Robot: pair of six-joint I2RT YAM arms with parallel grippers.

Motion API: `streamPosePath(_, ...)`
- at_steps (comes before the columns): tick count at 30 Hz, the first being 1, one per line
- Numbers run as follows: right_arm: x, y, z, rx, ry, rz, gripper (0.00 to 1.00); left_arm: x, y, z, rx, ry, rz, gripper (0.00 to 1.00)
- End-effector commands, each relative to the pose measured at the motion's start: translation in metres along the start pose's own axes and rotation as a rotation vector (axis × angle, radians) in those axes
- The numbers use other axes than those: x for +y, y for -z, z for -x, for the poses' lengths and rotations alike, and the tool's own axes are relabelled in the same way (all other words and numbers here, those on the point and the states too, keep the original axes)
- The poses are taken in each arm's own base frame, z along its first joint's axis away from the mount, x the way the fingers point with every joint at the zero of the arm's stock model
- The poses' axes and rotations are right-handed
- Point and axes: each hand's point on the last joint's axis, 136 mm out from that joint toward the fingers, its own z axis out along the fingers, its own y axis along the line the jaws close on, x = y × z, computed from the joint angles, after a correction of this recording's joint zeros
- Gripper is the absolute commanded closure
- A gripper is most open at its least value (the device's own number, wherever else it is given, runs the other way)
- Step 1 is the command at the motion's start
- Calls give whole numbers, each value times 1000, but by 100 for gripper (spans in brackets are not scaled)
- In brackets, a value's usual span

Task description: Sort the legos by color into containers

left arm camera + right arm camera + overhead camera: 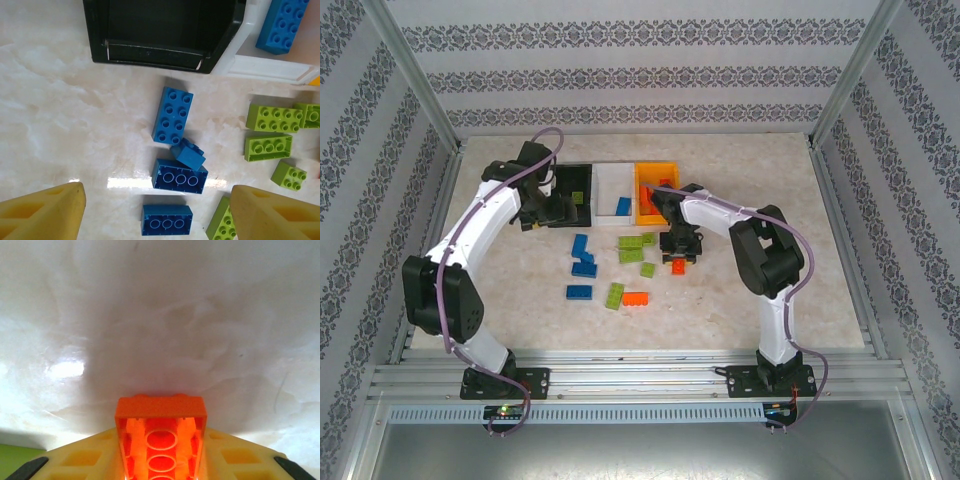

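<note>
Overhead, the setting: a pale marbled tabletop (720,320) with two white robot arms reaching in from the near edge.
Bins: three small open-topped plastic bins stand in a row at the far middle, a black bin (575,168) on the left, a white bin (610,188) in the centre and an orange bin (657,166) on the right.
Sorted so far: one blue studded brick (623,206) lies in the white bin, and orange-red bricks (665,184) lie in the orange bin.
Loose bricks: on the table in front of the bins are a cluster of blue bricks (583,255), a lone blue brick (579,292), a group of lime green bricks (635,243), a lime green brick (615,295) and an orange-red brick (636,298) just beside it.
Left claw (157,192): its yellow fingers are spread wide with nothing between them; it hangs to the left of and behind the blue cluster, near the front of the black bin.
Right claw (161,440): it is closed around a small orange-red brick (161,412), hollow underside facing the wrist camera, in front of the orange bin.
Height of the held brick: I cannot tell whether it touches the table.
</note>
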Motion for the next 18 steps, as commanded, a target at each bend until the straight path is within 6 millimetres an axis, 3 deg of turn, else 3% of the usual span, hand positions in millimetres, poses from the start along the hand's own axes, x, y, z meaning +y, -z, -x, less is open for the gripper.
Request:
streamPosePath(1, -8, 26, 6, -54, -13, 27, 62, -8, 11, -7, -26, -9, -28, 24)
streamPosePath(6, -12, 65, 30, -140, -45, 102, 62, -22, 11, -24, -17, -51, -67, 23)
streamPosePath(11, 1, 102, 75, -243, -31, 191, 62, -47, 1, -53, 17, -129, -104, 21)
streamPosePath(15, 18, 115, 110, -275, -13, 232, 62, -63, -10, -75, 57, -162, -110, 19)
streamPosePath(18, 28, 118, 135, -301, -7, 245, 62, -60, -19, -88, 90, -133, -86, 18)
